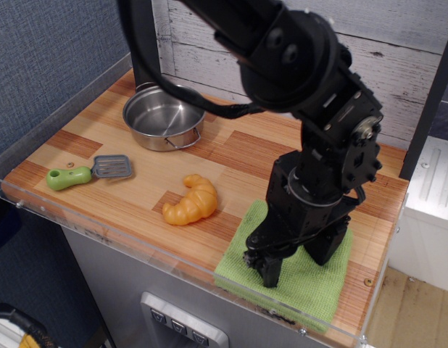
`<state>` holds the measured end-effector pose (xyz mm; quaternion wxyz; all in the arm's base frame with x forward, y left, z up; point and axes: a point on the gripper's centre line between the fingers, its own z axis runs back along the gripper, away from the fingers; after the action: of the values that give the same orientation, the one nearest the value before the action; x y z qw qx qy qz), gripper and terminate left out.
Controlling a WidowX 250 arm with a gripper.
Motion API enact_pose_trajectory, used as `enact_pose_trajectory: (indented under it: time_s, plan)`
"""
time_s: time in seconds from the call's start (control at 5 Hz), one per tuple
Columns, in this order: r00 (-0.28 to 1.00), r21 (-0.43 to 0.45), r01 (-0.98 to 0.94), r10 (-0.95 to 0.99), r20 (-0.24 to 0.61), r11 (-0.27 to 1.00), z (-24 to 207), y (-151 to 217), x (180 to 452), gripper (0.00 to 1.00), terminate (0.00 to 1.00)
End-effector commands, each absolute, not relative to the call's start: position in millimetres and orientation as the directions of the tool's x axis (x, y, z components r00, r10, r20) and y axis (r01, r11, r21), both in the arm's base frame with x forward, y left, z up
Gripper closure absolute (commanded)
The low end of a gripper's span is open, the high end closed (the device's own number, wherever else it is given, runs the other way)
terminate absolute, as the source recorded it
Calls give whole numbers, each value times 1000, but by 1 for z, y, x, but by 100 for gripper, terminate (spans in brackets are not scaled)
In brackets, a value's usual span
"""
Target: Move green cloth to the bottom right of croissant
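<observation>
The green cloth [311, 279] lies flat at the front right of the table, its front edge close to the table's front rim. My gripper [295, 262] points down onto the cloth's middle. Its fingertips [271, 272] press into the fabric with a strip of cloth between them, and the cloth is sliding along with them. The orange-yellow croissant [190, 201] lies on the wood to the left of the cloth and slightly farther back, a short gap away. The arm hides the cloth's back part.
A steel pot [164, 116] stands at the back left. A green-handled grey spatula [90, 172] lies at the left front. A clear acrylic rim [137, 250] runs along the table's front edge. A white unit [430, 196] stands off the right side.
</observation>
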<state>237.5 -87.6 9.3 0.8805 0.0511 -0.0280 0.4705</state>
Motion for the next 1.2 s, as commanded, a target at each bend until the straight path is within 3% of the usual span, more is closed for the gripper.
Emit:
enact_pose_trajectory:
  time_s: [0.0,0.4,1.0]
  plan:
    - [525,1,-849,846,94,528,24,-90,239,0,0]
    - [448,-64,-888,888,106,456,48,-84,252,0,0]
    - [384,-281,-872,916,114,400,128,-80,247,0,0]
